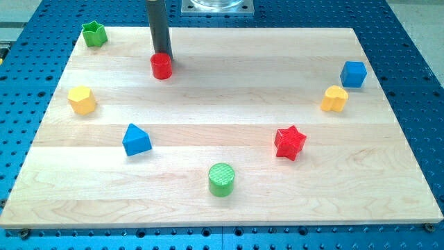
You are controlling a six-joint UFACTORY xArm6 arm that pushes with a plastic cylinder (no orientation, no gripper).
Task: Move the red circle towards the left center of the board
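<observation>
- Pale wooden board (229, 149) on a blue perforated bench (416, 62), with everything placed from the red star (290, 142).
- Up-left: red circle (161, 67), green star (94, 33) (farthest).
- Left: yellow hexagon (82, 99), blue triangle (136, 139).
- Down-left: green circle (222, 179).
- Up-right: yellow block (334, 98), blue cube (353, 73).

Green star (94, 33) top-left; blue cube (353, 73) right; green cylinder (221, 179) btm center.
</observation>
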